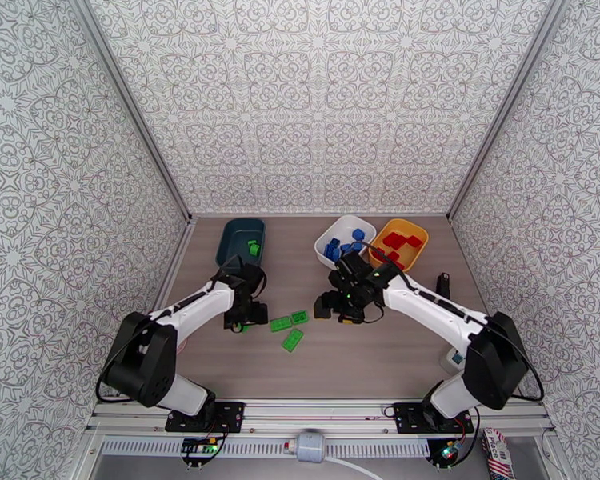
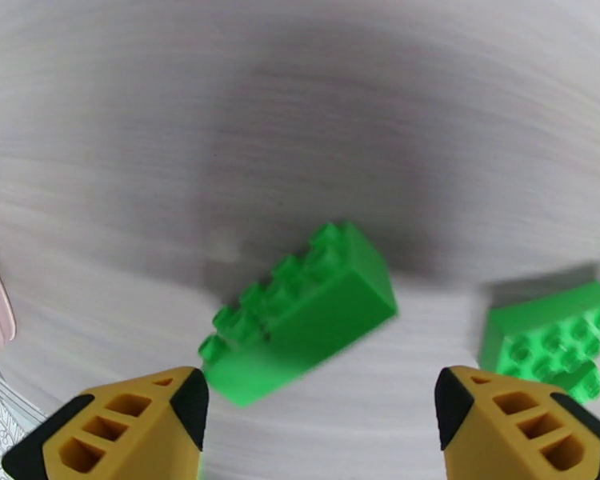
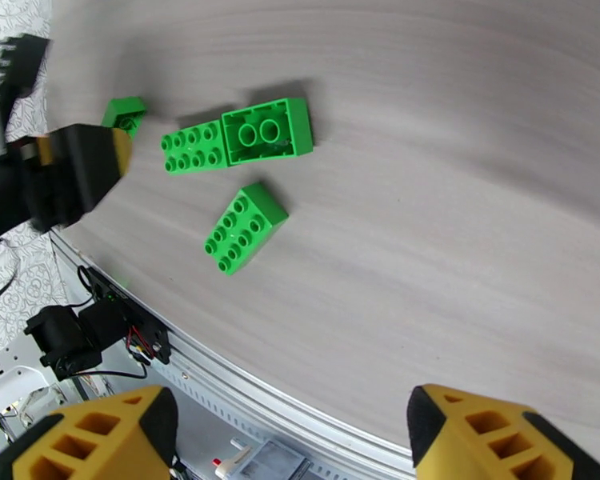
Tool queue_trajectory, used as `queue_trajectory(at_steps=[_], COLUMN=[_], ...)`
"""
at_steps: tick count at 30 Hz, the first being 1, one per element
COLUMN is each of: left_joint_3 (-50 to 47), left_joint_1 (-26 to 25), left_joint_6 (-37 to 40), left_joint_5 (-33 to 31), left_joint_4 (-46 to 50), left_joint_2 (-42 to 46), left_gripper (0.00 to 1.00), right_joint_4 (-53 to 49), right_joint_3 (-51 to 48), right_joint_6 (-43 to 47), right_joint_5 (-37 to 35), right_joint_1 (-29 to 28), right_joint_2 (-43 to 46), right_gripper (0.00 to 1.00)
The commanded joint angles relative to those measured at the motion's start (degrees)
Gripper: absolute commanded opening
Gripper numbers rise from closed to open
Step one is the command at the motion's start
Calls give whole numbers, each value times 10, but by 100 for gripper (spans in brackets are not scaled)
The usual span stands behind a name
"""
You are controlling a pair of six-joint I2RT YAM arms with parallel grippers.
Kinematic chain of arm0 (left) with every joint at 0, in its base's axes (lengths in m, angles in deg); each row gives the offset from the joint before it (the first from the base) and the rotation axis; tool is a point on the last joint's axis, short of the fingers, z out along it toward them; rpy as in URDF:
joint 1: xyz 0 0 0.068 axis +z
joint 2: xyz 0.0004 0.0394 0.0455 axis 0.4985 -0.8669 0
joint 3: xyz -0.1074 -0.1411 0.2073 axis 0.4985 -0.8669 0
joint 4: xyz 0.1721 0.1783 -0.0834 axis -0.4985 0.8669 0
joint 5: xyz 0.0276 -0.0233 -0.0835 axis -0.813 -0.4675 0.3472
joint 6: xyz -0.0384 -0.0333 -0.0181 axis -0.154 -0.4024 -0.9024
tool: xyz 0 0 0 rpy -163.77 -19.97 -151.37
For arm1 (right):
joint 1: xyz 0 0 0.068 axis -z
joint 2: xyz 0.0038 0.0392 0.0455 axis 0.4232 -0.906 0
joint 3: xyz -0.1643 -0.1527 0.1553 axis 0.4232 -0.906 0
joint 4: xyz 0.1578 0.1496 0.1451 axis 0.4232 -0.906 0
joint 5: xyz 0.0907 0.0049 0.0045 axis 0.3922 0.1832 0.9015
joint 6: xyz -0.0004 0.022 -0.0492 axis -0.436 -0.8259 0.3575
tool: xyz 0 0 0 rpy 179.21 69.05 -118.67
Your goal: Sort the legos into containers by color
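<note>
In the top view, three small green studded plastic bricks (image 1: 281, 322) are seen loose on the grey wood-grain table (image 1: 364, 362), just left of the frame's centre. The left gripper (image 1: 245, 317) is held just left of them, its yellow fingers spread wide with nothing between them. In its wrist view one green brick (image 2: 300, 314) lies (tilted) just above the fingertips. The right gripper (image 1: 336, 309) is likewise spread wide and empty, right of the bricks. Higher in the frame, the dark teal rounded plastic tub (image 1: 234, 234) is occupied by two green bricks (image 1: 254, 249), the white tub (image 1: 338, 228) by blue bricks (image 1: 334, 251), and the yellow tub (image 1: 380, 234) by red bricks (image 1: 394, 241).
</note>
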Motion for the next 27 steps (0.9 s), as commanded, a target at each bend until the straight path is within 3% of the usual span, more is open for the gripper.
queue_trajectory(at_steps=[1,16,27], left_joint_3=[0,47,49], left_joint_1=[2,31,36], left_joint_6=[-1,11,-21], left_joint_5=[1,18,66], left_joint_4=[-21,-25,-38], left_joint_2=[-43,-94,-77], left_gripper=[78,64,39], right_joint_4=[10,16,17], right_joint_3=[-18,-49,-6], right_joint_6=[-19,-36,-27], right_joint_5=[-18,-23,-16], right_joint_1=[-3,-3,-3], right_joint_2=[27,61,14], right_gripper=[80,79,77])
